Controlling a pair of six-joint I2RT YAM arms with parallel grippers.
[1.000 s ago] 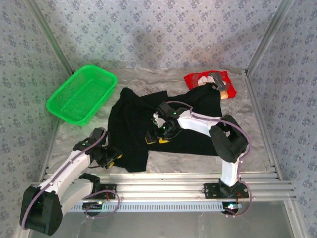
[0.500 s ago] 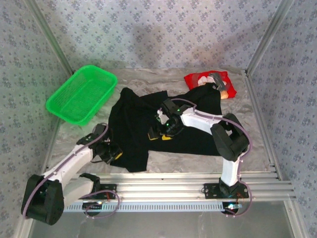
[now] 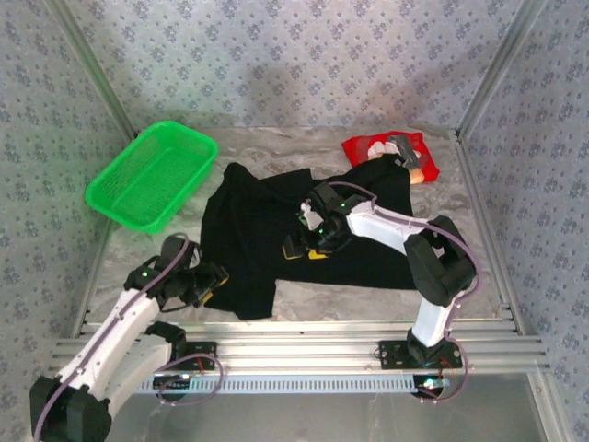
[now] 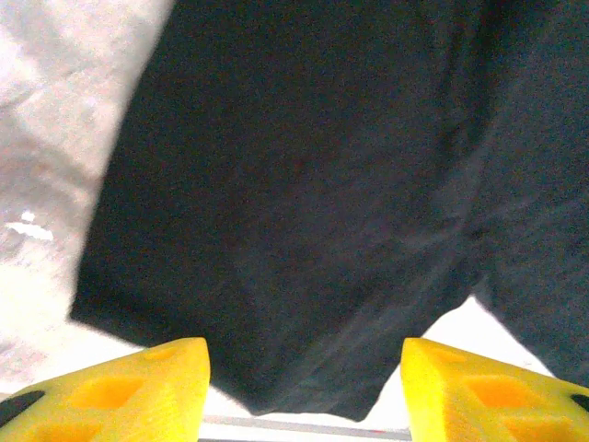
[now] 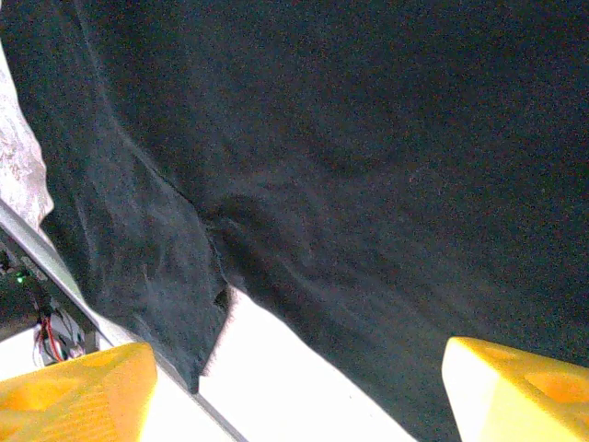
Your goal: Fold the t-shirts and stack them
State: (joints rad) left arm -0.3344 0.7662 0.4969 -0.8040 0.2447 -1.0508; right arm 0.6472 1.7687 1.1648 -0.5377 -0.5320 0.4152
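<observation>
The large black t-shirt (image 3: 253, 230) lies crumpled and spread over the middle of the table. A red t-shirt with teddy-bear print (image 3: 391, 152), folded small, sits at the back right, touching the black one's far edge. My left gripper (image 3: 213, 287) is open at the black shirt's near-left corner (image 4: 304, 276), its yellow fingers (image 4: 138, 391) wide apart above the hem. My right gripper (image 3: 306, 247) hovers open over the middle of the black shirt (image 5: 368, 166), nothing in its fingers (image 5: 78, 391).
A green plastic mesh basket (image 3: 152, 173) stands at the back left, tilted against the wall. Aluminium rails (image 3: 322, 350) run along the table's near edge. Bare grey tabletop (image 3: 359, 299) shows in front of the black shirt.
The right gripper has drifted a little right and farther back over the black shirt. The left arm has swung, its elbow dropping left and lower, with the gripper staying by the shirt's near-left corner.
</observation>
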